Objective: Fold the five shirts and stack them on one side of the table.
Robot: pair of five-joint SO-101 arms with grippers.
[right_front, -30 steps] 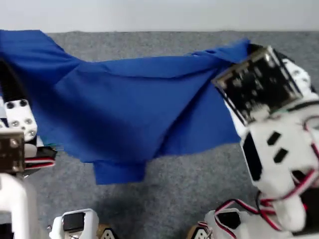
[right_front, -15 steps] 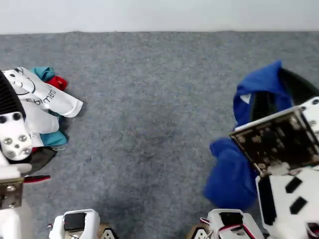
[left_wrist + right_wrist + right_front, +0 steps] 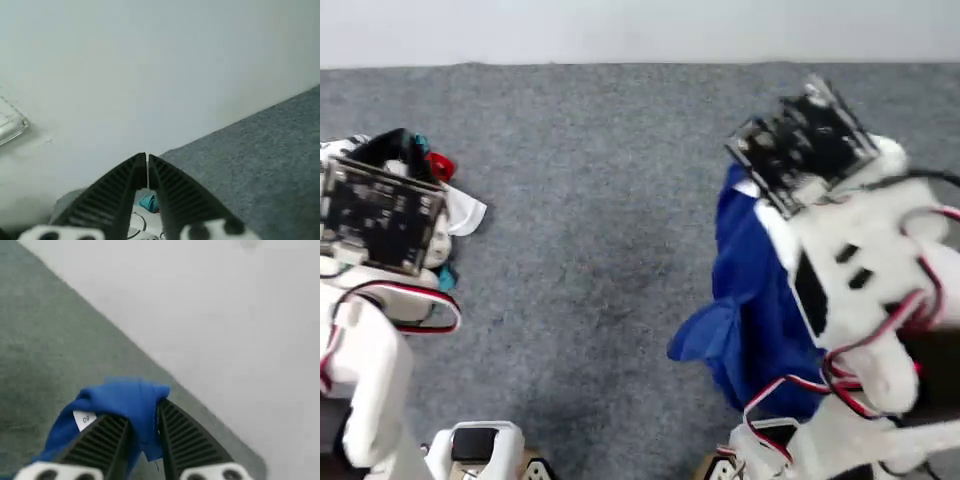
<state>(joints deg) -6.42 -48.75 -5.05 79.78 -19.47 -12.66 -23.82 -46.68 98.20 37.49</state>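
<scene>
Blue shirt (image 3: 120,397): soft matte cloth, bunched and crumpled, with a small white tag (image 3: 84,419) showing. Right claw (image 3: 145,412) has black ribbed fingers and is clamped on the bunch. Table (image 3: 600,250) is grey with a felt-like nap. Pile of other shirts (image 3: 465,212) is a loose heap of white, teal and red.

A second ago the blue shirt was held spread wide above the table. Half a second ago it already hung from the right claw, as it does now. The left arm has swung over the pile and covers most of it.

The shirt humps over the right claw's tips and drapes limp beneath it, one pointed flap jutting sideways. Left claw (image 3: 147,160): jaws together, gripping nothing, the pile just below it.
</scene>
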